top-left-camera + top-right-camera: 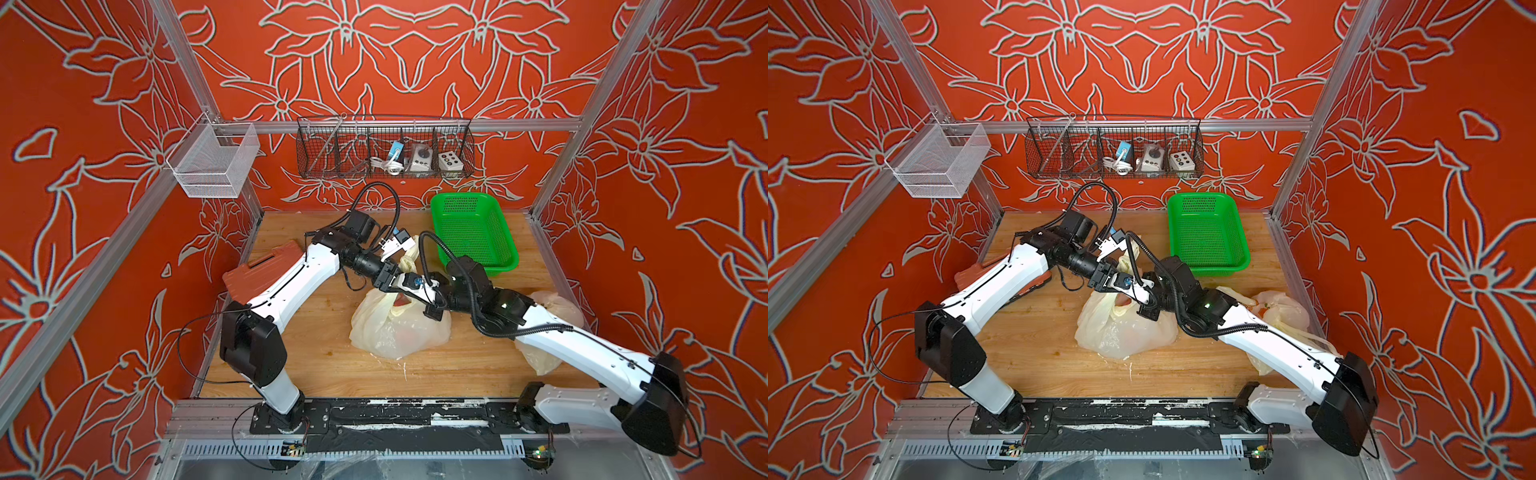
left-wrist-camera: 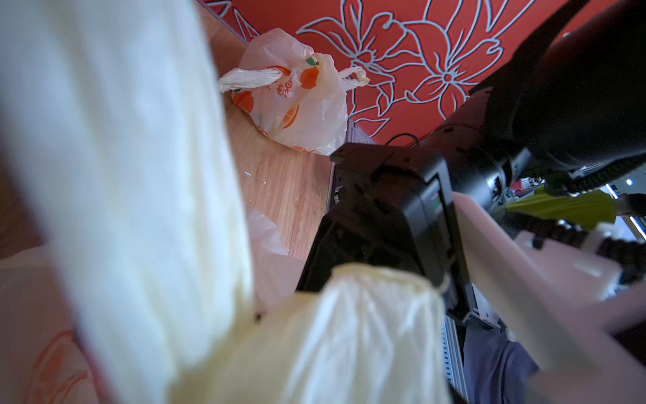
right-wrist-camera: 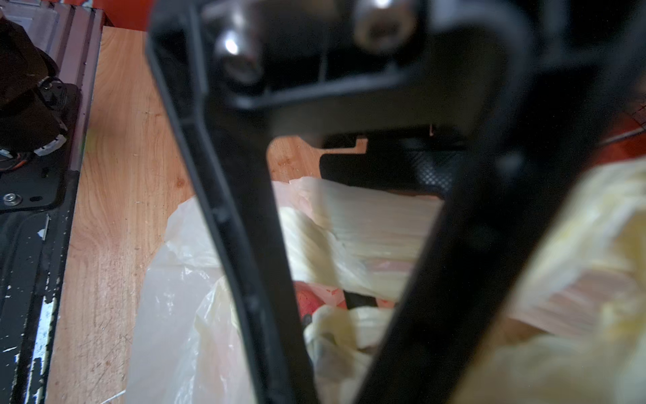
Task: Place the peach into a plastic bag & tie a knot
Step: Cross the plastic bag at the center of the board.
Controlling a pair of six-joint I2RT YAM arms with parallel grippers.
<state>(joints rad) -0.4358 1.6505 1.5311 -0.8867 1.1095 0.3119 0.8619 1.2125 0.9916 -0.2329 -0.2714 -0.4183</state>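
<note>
The cream plastic bag [image 1: 395,332] lies in the middle of the wooden table in both top views. The reddish peach [image 1: 401,300] shows through its mouth, and in the right wrist view the peach [image 3: 307,300] sits behind the handles. My right gripper [image 1: 434,312] reaches in from the right, its black fingers [image 3: 251,280] shut at the bag's handle plastic. At most a thin fold of it sits between them. My left gripper [image 1: 392,279] hovers just behind the bag's top. A cream handle loop [image 2: 349,332] drapes over it and hides its jaws.
A second bag printed with oranges [image 2: 297,94] lies at the right edge under my right forearm [image 1: 582,345]. A green basket [image 1: 473,232] stands at the back right. A red-brown case [image 1: 257,270] lies at the left, and a wire rack [image 1: 384,149] hangs on the back wall.
</note>
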